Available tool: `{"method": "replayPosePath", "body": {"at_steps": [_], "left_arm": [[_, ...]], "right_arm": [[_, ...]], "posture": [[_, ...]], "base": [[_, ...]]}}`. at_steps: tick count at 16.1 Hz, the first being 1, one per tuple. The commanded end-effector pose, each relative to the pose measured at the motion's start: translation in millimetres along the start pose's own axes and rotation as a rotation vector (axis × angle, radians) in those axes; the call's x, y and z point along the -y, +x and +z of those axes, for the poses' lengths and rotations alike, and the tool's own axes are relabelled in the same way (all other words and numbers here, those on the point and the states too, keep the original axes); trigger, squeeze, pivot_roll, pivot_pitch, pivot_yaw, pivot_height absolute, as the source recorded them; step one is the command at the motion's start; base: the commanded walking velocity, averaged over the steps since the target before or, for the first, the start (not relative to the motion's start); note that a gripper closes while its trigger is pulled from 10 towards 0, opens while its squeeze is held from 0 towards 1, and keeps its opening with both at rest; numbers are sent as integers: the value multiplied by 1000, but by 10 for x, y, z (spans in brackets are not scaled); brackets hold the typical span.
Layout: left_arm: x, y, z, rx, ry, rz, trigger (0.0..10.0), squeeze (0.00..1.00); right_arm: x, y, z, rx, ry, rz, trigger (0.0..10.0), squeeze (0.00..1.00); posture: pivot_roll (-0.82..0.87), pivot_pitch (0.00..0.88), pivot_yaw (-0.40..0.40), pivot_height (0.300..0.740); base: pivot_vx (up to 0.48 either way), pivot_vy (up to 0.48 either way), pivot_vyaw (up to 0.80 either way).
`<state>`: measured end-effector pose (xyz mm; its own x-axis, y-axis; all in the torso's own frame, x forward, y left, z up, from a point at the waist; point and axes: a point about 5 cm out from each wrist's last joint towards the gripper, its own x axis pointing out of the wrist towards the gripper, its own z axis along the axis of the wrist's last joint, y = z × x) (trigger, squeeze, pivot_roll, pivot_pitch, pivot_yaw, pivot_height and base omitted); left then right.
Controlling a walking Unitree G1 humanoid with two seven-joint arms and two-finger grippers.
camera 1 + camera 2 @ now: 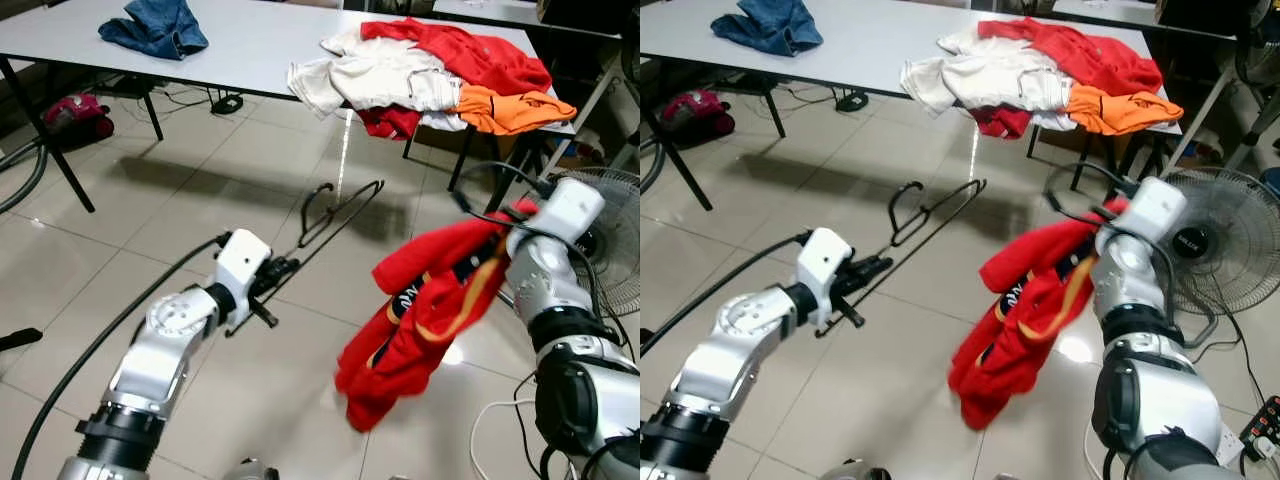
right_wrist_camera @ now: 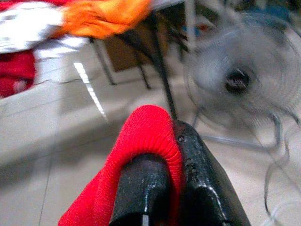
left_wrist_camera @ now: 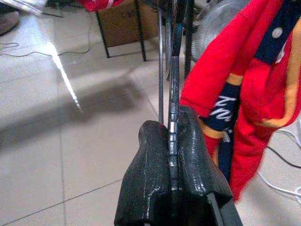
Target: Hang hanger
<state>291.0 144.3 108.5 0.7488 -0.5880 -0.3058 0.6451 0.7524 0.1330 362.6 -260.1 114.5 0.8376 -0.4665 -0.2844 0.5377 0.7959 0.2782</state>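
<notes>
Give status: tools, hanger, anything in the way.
Left tool shut on black hanger, held out above floor. Right tool shut on red jacket, hanging beside it. Jacket not on hanger yet. Nothing between them.

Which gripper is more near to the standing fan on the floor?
Right. The right gripper, shut on the red garment, is just beside the fan. The left gripper, holding the black hanger, is far across the floor.

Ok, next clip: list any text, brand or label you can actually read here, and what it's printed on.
White lettering on the dark band of the red jacket held by the right gripper: too blurred and creased to read.
Badge at the hub of the floor fan: too small to read.
Black hanger in the left gripper: no markings visible.
</notes>
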Motion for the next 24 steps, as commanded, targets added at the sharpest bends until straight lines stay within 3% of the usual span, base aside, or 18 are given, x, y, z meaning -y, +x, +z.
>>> {"method": "replayPosePath", "body": {"at_steps": [1, 2, 5, 6, 9, 11, 12, 13, 15, 16, 18, 20, 22, 24], "left_arm": [[57, 2, 27, 7, -6, -30, 10000, 0], [72, -19, 53, 13, -40, -58, 10000, 0], [116, -30, 89, 24, -88, -113, 10000, 0], [193, -57, 105, 24, -108, -183, 10000, 0], [282, -85, 111, 17, -98, -245, 10000, 0], [246, -65, 56, -6, -75, -206, 10000, 0], [177, -35, 21, -17, -68, -142, 10000, 0], [28, 16, -32, -34, -86, 4, 10000, 0], [-2, 21, -54, -39, -96, 37, 10000, 0], [-6, 14, -93, -47, -89, 43, 10000, 0], [-26, -2, -172, -70, -77, 45, 10000, 0], [-142, -45, -279, -127, -30, 59, 10000, 0], [-164, -66, -285, -140, -4, 34, 10000, 0], [-151, -113, -258, -141, 36, -58, 10000, 0]], "right_arm": [[91, 26, 103, 33, 74, -59, 0, 0], [194, 29, 70, 15, 138, -124, 0, 0], [269, 33, 53, -7, 226, -180, 0, 0], [286, 37, 58, -12, 260, -194, 0, 0], [188, 48, 113, -2, 252, -132, 0, 0], [-28, 45, 163, 8, 144, 47, 0, 0], [-122, 33, 152, 2, 27, 163, 0, 0], [-189, 1, 94, 1, -316, 367, 0, 0], [-159, -9, 88, 11, -444, 433, 0, 0], [-90, -15, 109, 30, -586, 495, 0, 0], [16, -7, 182, 24, -679, 556, 0, 0], [184, 32, 432, 65, -783, 540, 0, 0], [205, 24, 502, 75, -807, 584, 0, 0], [232, 21, 555, 75, -875, 609, 0, 0]], "posture": [[-48, 5, -18, 740], [-51, 6, -19, 740], [-53, 8, -20, 740], [-54, 10, -20, 740], [-55, 10, -20, 740], [-57, 10, -24, 740], [-57, 10, -26, 740], [-58, 10, -24, 740], [-58, 9, -24, 740], [-61, 7, -22, 740], [-63, 3, -19, 740], [-65, 0, -14, 740], [-64, 0, -11, 740], [-66, 0, -7, 740]], "base": [[0, 0, 0], [0, 0, 0], [0, 0, 0], [0, 0, 0], [0, 0, 0], [0, 0, 0], [0, 0, 0], [0, 0, 0], [0, 0, 0], [0, 0, 0], [0, 0, 0], [0, 0, 0], [0, 0, 0], [0, 0, 0]]}}
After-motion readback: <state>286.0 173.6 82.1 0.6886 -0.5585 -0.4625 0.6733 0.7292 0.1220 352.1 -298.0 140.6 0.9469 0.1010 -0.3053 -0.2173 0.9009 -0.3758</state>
